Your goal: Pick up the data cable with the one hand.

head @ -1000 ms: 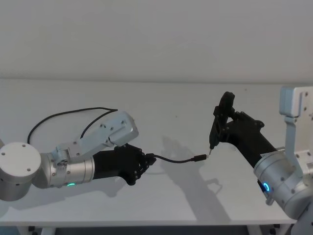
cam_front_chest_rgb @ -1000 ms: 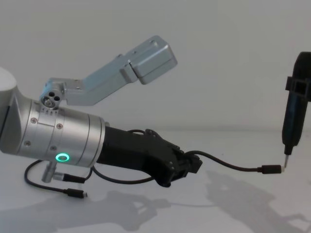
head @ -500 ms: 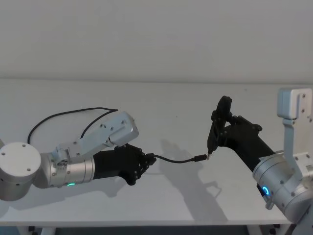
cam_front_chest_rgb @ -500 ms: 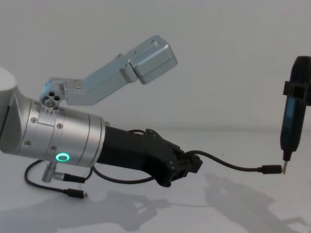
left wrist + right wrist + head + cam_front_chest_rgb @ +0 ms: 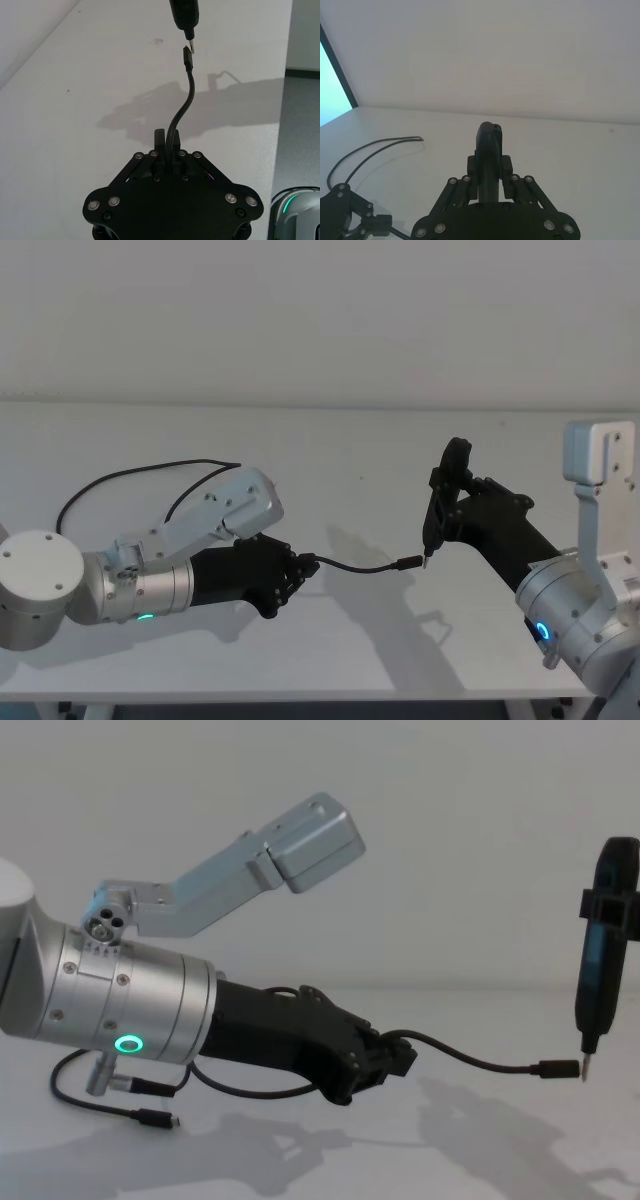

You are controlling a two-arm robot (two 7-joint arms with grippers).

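black two-jaw left gripper (image 5: 290, 580) pinches the thin black data cable (image 5: 355, 567) well back from its plug (lifted rightward), presenting it to the right gripper's (image 5: 432, 540) slim dark pointed tool (image 5: 597, 980).

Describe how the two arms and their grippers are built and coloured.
Both arms have thick silver cylindrical wrists with lit rings, green on the left, blue on the right. Each carries a black linkage gripper: left gripper, right gripper. A silver angular camera bracket rides each wrist.

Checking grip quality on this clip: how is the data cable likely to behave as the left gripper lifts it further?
Probably floppy: the data cable sags in a curve between the left gripper and its free plug. Likely light, being far thinner than the fingers shut on it. The loose loop on the table would probably trail and drag behind.
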